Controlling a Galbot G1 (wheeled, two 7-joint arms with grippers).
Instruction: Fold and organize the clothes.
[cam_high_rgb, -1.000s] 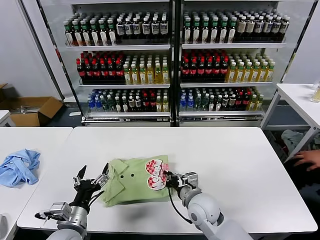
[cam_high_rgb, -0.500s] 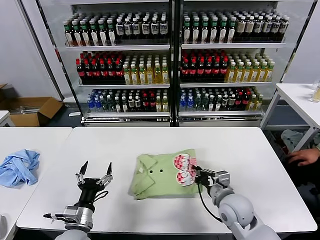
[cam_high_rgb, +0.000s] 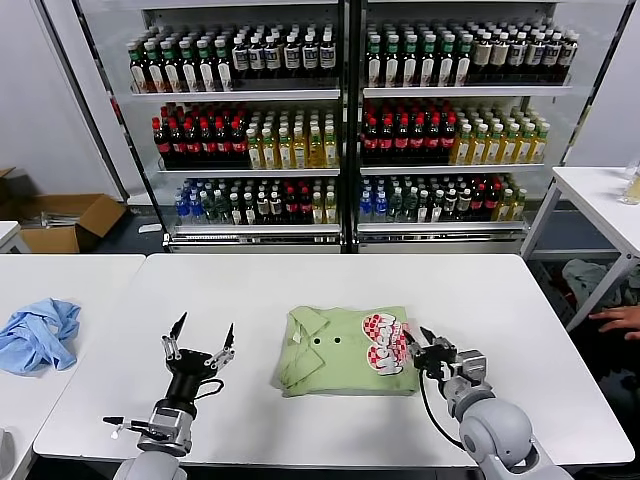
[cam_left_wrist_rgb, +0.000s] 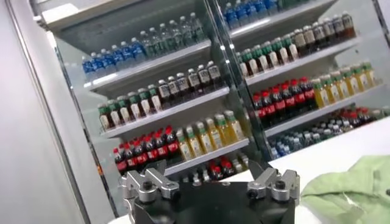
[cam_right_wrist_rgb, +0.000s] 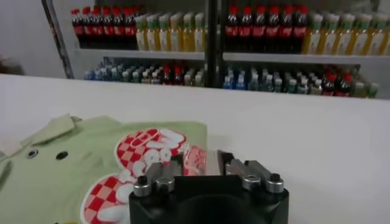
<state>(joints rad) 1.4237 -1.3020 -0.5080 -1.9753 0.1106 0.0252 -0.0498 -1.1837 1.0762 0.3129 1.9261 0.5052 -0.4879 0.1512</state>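
The light green shirt (cam_high_rgb: 340, 350) lies folded into a rectangle at the middle of the white table (cam_high_rgb: 330, 285), collar and buttons toward my left, red-and-white checkered print toward my right. My right gripper (cam_high_rgb: 417, 336) sits low at the shirt's right edge. In the right wrist view the shirt (cam_right_wrist_rgb: 73, 164) covers the left part of the near table, and the right gripper (cam_right_wrist_rgb: 201, 161) stands open with the checkered fold loose between its fingers. My left gripper (cam_high_rgb: 200, 340) hovers open and empty, well left of the shirt. The left wrist view shows that left gripper (cam_left_wrist_rgb: 210, 178) and a corner of the shirt (cam_left_wrist_rgb: 347, 189).
A crumpled light blue garment (cam_high_rgb: 38, 333) lies on a separate table at the left. Drink shelves (cam_high_rgb: 340, 130) stand behind the table. A cardboard box (cam_high_rgb: 60, 220) sits on the floor at the far left. A person's hand (cam_high_rgb: 620, 318) shows at the right edge.
My right gripper pulled the shirt rightward across the table, then its jaws parted from the shut grip. The left gripper now stands apart from the shirt, slightly higher.
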